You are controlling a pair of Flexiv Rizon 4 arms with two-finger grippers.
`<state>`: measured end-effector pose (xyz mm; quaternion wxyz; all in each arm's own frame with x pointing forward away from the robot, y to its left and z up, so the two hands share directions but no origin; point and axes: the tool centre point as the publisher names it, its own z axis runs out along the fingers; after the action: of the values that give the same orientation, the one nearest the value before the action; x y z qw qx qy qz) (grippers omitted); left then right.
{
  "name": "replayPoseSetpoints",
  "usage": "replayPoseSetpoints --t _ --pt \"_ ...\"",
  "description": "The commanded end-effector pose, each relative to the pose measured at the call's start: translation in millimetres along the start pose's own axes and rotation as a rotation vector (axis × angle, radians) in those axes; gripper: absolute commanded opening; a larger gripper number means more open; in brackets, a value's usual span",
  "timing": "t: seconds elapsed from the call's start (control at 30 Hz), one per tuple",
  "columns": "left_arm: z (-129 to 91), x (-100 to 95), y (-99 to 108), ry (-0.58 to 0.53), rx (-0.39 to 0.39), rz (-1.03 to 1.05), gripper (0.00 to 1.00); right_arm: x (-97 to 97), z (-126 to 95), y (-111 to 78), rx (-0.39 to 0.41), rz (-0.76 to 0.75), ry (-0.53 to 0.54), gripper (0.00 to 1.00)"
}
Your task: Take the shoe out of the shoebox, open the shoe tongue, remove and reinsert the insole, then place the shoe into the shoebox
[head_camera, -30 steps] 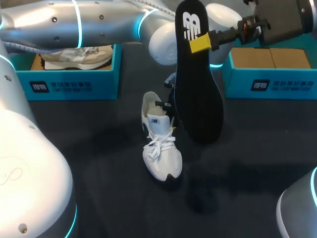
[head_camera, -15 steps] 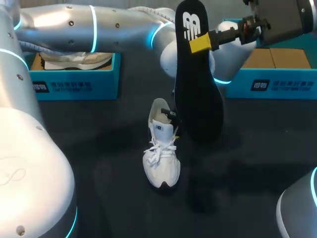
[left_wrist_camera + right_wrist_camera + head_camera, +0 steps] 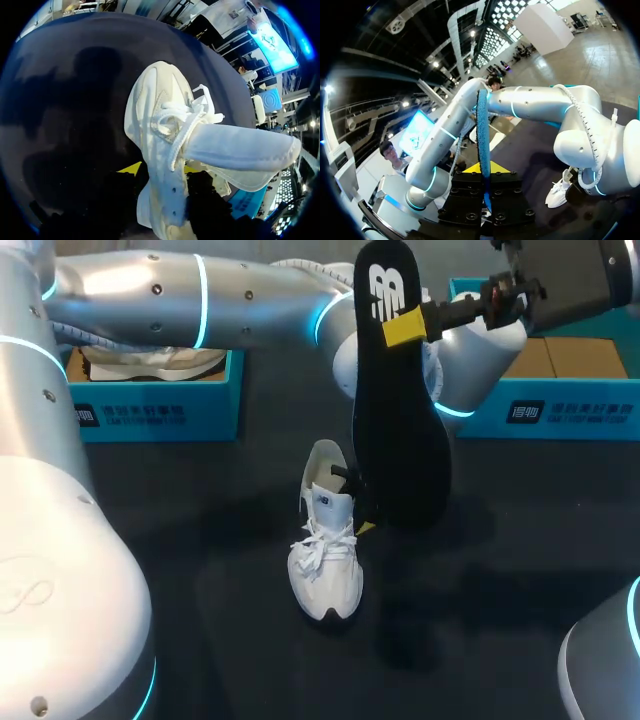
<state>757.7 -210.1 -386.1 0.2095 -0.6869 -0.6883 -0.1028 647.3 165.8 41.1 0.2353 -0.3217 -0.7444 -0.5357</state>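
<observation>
one insole pinched upright in the right gripper; two shoes, table shoe being released at its heel by the left gripper (boxed shoe in left box); right box opposite.

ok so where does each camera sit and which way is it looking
Head view: fixed above and behind the robot, looking down on the table; left arm and right arm come in, left claw on the white shoe, right claw holding the black insole.
Left wrist view: on the left wrist, looking along its claw, opening at the shoe, toe ahead.
Right wrist view: on the right wrist, looking along the insole's edge in its claw; left arm beyond.
Shared: all three show the shoe.
</observation>
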Motion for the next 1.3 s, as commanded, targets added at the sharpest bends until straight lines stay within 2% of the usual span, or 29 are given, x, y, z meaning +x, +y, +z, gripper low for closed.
replayPoseSetpoints --t 0.03,0.27,0.73,1.0,1.3 --pt "-12.4 11.2 -0.7 -0.05 0.012 -0.021 1.0 -0.5 2.6 2.2 0.003 0.002 0.0 0.0" --pt "-35.0 18.0 10.5 -0.153 0.045 -0.132 1.0 -0.5 2.6 2.2 0.003 0.002 0.0 0.0" --pt "-88.4 54.1 31.9 -0.465 0.158 -0.248 1.0 -0.5 2.6 2.2 0.003 0.002 0.0 0.0" --pt "-120.4 85.8 34.0 -0.671 0.219 -0.218 1.0 -0.5 2.6 2.2 0.003 0.002 0.0 0.0" --pt "-142.1 108.8 22.1 -0.817 0.22 -0.178 1.0 -0.5 2.6 2.2 0.003 0.002 0.0 0.0"
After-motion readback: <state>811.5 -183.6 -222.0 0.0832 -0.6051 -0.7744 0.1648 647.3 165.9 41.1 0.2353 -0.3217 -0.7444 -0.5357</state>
